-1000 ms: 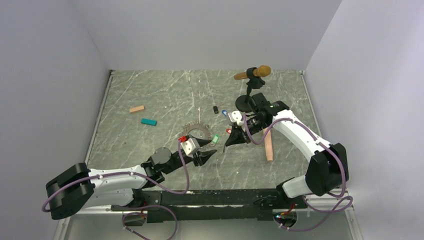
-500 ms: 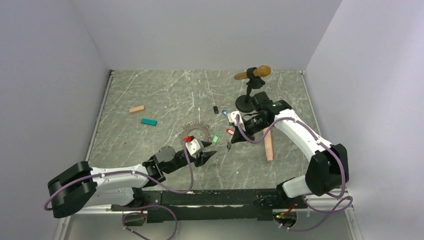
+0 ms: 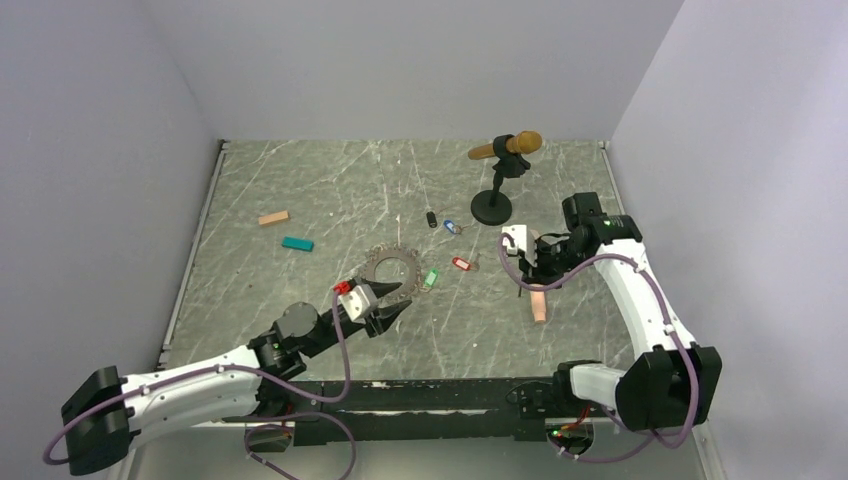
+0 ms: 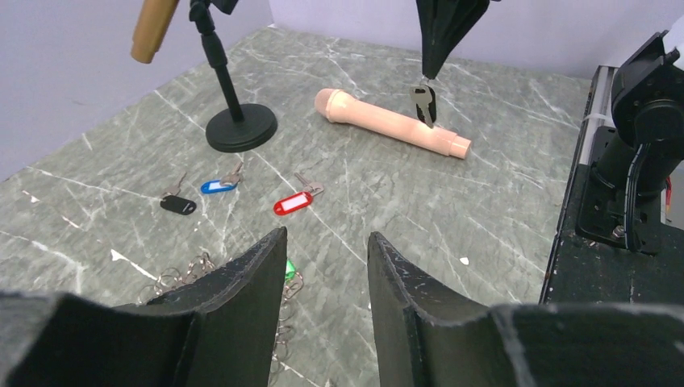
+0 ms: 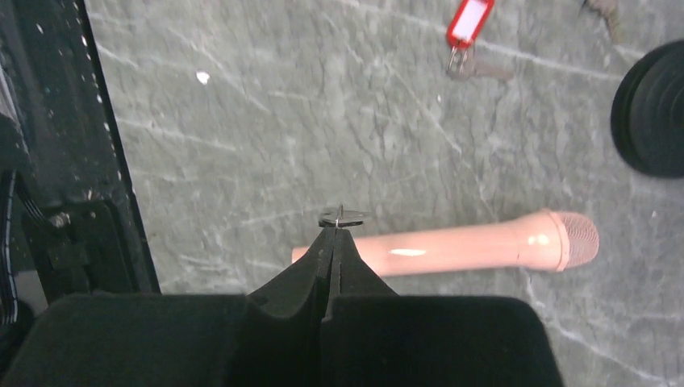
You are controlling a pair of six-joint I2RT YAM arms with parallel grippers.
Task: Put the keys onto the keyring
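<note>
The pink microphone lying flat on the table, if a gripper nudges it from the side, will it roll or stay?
The pink microphone is round-bodied and lies flat on the smooth table, so a side push would probably roll it. Its wider head may make it curve rather than roll straight. It looks rigid and glossy, so a pinch might slip.

A grey-green, white-veined stone-patterned worktop [image 3: 300, 190] is enclosed on three sides by plain pale lilac-grey walls [image 3: 420, 60] and evenly lit.
</note>
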